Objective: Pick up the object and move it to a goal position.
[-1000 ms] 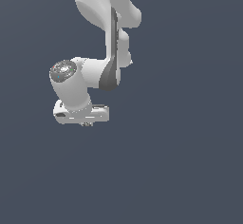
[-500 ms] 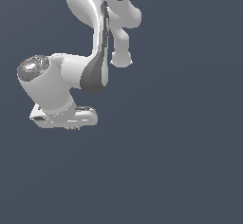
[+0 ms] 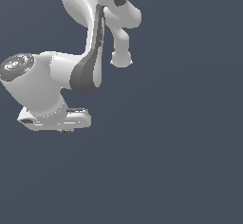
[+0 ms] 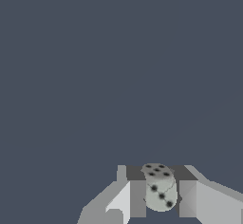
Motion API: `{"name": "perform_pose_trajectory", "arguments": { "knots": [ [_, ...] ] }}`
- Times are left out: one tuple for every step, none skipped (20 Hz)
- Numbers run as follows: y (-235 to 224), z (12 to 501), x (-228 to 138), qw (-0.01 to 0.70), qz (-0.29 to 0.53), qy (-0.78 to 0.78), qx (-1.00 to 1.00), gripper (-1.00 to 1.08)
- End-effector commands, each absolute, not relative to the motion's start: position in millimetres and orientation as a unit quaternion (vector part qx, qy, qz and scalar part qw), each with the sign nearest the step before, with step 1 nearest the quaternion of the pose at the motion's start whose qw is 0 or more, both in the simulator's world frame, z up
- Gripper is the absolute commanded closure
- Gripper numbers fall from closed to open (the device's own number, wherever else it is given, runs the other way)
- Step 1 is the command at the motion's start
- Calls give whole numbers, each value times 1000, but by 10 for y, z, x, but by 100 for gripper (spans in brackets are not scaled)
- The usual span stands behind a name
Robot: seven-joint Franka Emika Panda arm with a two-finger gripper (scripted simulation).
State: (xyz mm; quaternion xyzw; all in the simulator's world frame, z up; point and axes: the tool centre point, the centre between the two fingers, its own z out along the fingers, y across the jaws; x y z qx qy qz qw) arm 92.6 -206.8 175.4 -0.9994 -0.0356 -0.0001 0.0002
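In the wrist view my gripper [image 4: 162, 200] is shut on the object [image 4: 159, 186], a small pale grey die with black pips. It sits squeezed between the two grey fingers [image 4: 137, 197]. In the exterior view the white arm reaches down at the exterior view's left. The hand [image 3: 57, 118] points downward, and the gripper [image 3: 65, 130] shows only as tiny dark tips under it. The die is too small to make out there. The die hangs over the plain dark grey ground, and no goal marker shows.
The white and grey arm links [image 3: 90, 61] fill the upper part of the exterior view's left. The rest of both views is a flat dark grey surface [image 3: 180, 161] with nothing on it.
The arm has swung toward the exterior view's left and looks larger in the frame. The hand has moved left with it.
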Motion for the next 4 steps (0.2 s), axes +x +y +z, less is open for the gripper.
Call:
{"name": "perform_pose_trajectory", "arguments": {
  "knots": [
    [-2084, 1770, 946, 0, 0, -36, -999, 108],
    [-2090, 1775, 949, 0, 0, -36, -999, 108],
    [-2092, 1777, 951, 0, 0, -36, -999, 108],
    [-2092, 1777, 952, 0, 0, -36, -999, 108]
  ]
}}
